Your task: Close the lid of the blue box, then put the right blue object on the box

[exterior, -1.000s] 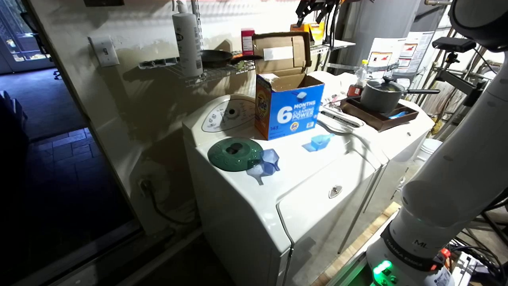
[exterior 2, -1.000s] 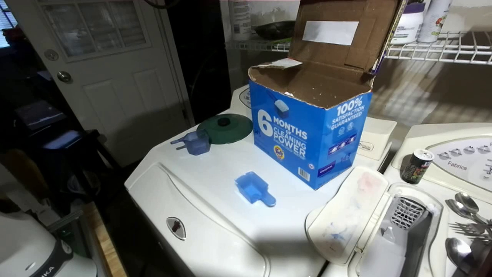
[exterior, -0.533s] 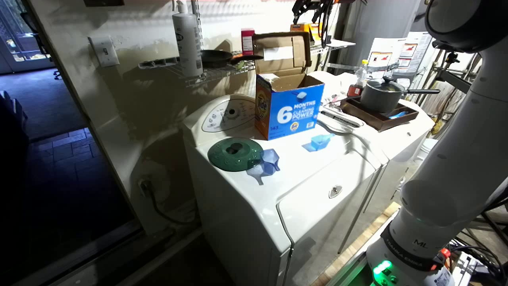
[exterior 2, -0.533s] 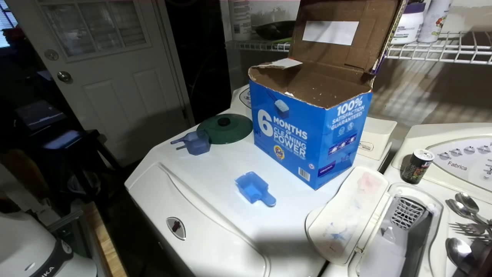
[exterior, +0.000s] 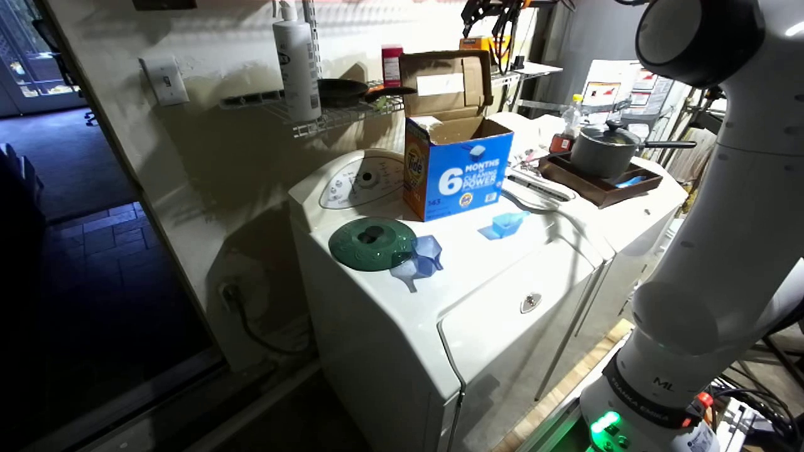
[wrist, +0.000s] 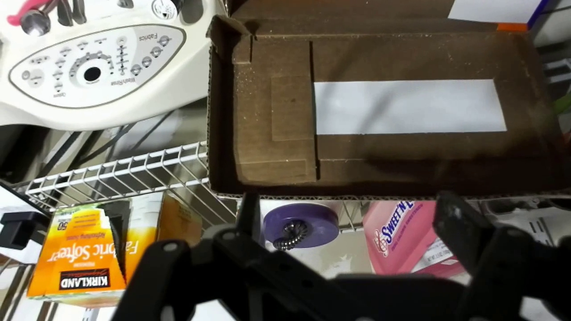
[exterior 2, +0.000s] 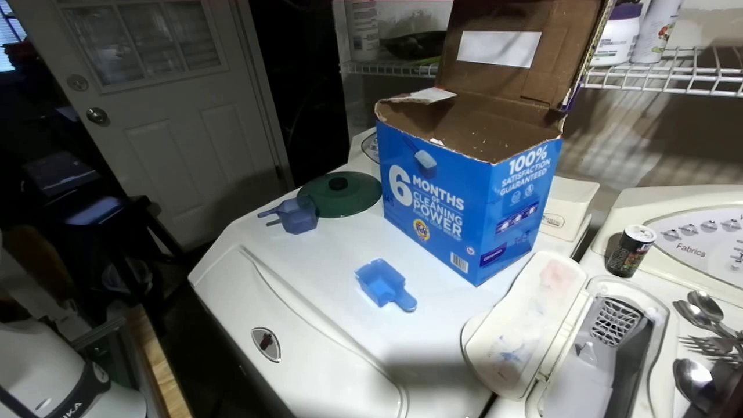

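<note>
The blue box (exterior: 465, 179) stands on the white washer, also in an exterior view (exterior 2: 447, 186). Its brown lid (exterior: 447, 103) stands raised at the back, seen in an exterior view (exterior 2: 493, 81) too. In the wrist view the lid's inside (wrist: 285, 151) fills the upper part. The right blue object, a pale-blue scoop (exterior: 506, 224), lies in front of the box, also in an exterior view (exterior 2: 380, 284). My open, empty gripper (wrist: 350, 214) shows beyond the lid's edge in the wrist view. In an exterior view the gripper (exterior: 482, 28) is above the lid's upper right.
A deeper-blue scoop (exterior 2: 299, 215) lies beside a green disc (exterior 2: 342, 197). A wire shelf (wrist: 116, 174) bears a purple-capped jar (wrist: 308, 223) and a pink bag (wrist: 401, 236) near the gripper. A pot (exterior: 603, 150) sits in a brown tray. An opened white container (exterior 2: 615, 348) lies right.
The arm has swung left in an exterior view, and the gripper has shifted slightly left with it. The box, its lid and both scoops have not moved.
</note>
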You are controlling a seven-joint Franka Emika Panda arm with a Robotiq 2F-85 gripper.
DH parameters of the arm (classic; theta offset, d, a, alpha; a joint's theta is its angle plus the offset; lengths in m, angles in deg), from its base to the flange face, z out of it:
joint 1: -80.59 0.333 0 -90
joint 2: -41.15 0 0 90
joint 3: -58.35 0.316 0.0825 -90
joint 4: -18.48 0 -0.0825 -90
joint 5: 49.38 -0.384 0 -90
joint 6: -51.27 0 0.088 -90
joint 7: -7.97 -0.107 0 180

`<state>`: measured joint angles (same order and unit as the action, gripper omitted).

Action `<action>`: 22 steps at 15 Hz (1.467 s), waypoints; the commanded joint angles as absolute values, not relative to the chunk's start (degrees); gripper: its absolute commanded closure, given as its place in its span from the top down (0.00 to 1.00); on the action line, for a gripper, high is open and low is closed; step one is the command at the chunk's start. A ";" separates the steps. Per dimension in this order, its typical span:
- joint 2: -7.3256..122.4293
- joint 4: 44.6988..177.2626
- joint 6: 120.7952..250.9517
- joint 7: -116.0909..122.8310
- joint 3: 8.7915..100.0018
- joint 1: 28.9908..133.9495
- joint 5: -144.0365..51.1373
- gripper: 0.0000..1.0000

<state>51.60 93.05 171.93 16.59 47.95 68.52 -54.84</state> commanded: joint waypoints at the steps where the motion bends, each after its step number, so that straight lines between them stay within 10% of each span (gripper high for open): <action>1: 56.73 85.34 169.09 18.13 48.59 66.83 -56.89 1.00; 22: 71.03 68.53 168.42 23.31 49.86 63.20 -61.99 1.00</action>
